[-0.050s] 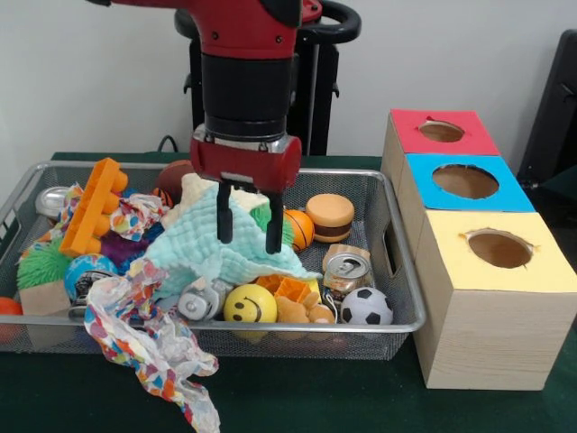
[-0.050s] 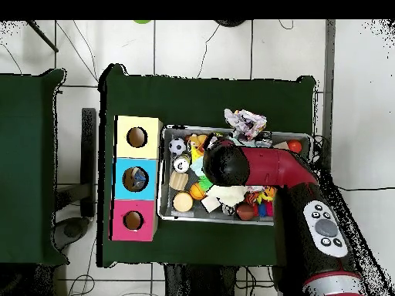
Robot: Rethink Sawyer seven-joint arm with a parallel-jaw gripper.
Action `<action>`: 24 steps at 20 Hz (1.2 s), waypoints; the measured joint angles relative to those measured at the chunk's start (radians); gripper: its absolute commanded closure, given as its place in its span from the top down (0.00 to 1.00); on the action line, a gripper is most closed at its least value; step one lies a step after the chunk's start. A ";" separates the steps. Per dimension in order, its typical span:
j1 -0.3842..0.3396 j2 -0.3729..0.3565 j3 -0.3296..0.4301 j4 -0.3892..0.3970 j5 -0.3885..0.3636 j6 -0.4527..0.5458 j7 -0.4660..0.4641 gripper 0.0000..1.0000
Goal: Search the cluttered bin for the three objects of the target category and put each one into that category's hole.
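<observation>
While the gripper (image 1: pixel 248 230) hangs over the middle of the wire bin (image 1: pixel 397 271), its fingers spread apart and empty, their tips rest just above the mint cloth (image 1: pixel 203 248); a soccer ball (image 1: pixel 367 307), smiley ball (image 1: pixel 250 304) and can (image 1: pixel 346 268) lie near the bin's front right, beside the three-hole box (image 1: pixel 505 298) on the desk (image 1: pixel 361 406)

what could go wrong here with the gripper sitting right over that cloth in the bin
1. The open gripper is over the light green cloth; closing may grab cloth rather than a toy.
2. Lifting the cloth could drag the yellow smiley ball or can about.
3. The patterned cloth already hangs over the bin's front rim and could slide out.
</observation>
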 measured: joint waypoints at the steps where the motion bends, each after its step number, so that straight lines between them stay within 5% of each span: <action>1: 0.004 0.005 -0.005 0.000 0.000 -0.008 0.000 1.00; 24: 0.248 0.189 -0.319 -0.014 0.025 -0.024 0.001 1.00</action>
